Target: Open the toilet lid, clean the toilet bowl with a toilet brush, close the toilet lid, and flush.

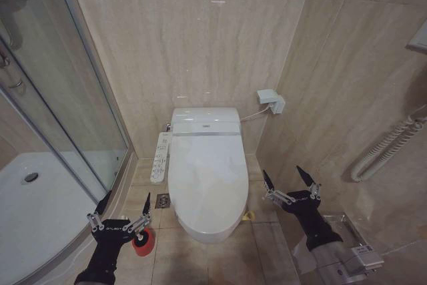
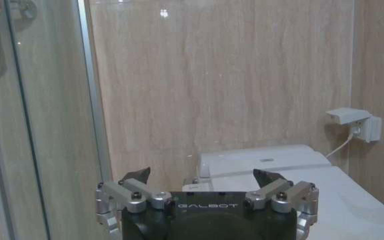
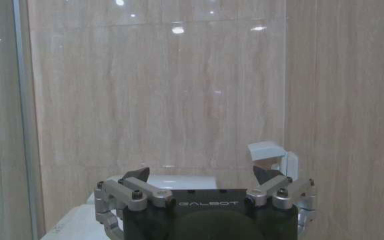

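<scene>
The toilet lid is down, white and glossy, and covers the toilet bowl, of which just the front outer wall shows. A small yellow ribbon lies on the floor by the right side of the toilet's base. My left gripper hovers open, low at the toilet's left, above a red holder cup. The toilet brush is hidden. To the toilet's right, my right gripper is open and holds nothing. The left wrist view shows the lid beyond the fingers.
A curved glass shower screen and white shower tray stand at the left. A control panel juts from the toilet's left side. A floor drain, wall socket, white hose and metal rack are nearby.
</scene>
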Robot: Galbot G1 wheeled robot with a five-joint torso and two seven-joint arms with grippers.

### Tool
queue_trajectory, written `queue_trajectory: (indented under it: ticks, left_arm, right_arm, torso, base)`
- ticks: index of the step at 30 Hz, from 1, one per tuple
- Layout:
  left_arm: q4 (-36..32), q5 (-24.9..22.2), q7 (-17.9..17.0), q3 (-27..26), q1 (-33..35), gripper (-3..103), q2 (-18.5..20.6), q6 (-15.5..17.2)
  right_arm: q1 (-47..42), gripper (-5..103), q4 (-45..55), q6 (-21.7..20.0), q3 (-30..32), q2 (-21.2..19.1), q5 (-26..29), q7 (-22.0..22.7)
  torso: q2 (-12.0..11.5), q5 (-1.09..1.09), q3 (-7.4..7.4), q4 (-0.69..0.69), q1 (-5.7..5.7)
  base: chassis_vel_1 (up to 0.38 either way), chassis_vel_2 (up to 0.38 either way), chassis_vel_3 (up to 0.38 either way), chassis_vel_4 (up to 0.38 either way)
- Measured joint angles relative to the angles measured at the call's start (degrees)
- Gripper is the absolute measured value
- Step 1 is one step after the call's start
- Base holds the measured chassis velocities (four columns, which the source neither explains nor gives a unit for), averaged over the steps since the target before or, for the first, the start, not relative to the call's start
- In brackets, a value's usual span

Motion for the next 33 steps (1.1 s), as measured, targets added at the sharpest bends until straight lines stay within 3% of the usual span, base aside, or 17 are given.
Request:
queue_trajectory:
  ticks: [26, 29, 32, 33]
  left_arm:
    - [0.00, -0.05, 0.14, -0.09, -0.04, 100, -0.34, 0.63]
    - [0.00, -0.67, 1.39, -0.94, -0.51, 100, -2.97, 5.22]
    - [0.00, -0.79, 1.73, -1.16, -0.66, 100, -4.26, 6.40]
    - [0.00, -0.91, 2.38, -1.56, -1.11, 100, -5.66, 8.42]
  right_arm:
    - [0.00, 100, 0.00, 0.00, 0.00, 0.00, 0.00, 0.00]
    - [0.00, 100, 0.00, 0.00, 0.00, 0.00, 0.00, 0.00]
    - [0.00, 100, 0.00, 0.00, 0.00, 0.00, 0.00, 0.00]
    - [0.00, 100, 0.00, 0.00, 0.00, 0.00, 0.00, 0.00]
  torso:
    - [0.00, 0.00, 0.00, 0.00, 0.00]
    - [0.00, 0.00, 0.00, 0.00, 0.00]
    - [0.00, 0.03, 0.00, -0.02, 0.00]
    - [0.00, 0.00, 0.00, 0.00, 0.00]
  base:
    - [0.000, 0.000, 0.000, 0.000]
    - [0.000, 0.000, 0.000, 0.000]
    - [0.000, 0.000, 0.000, 0.000]
    - [0.000, 0.000, 0.000, 0.000]
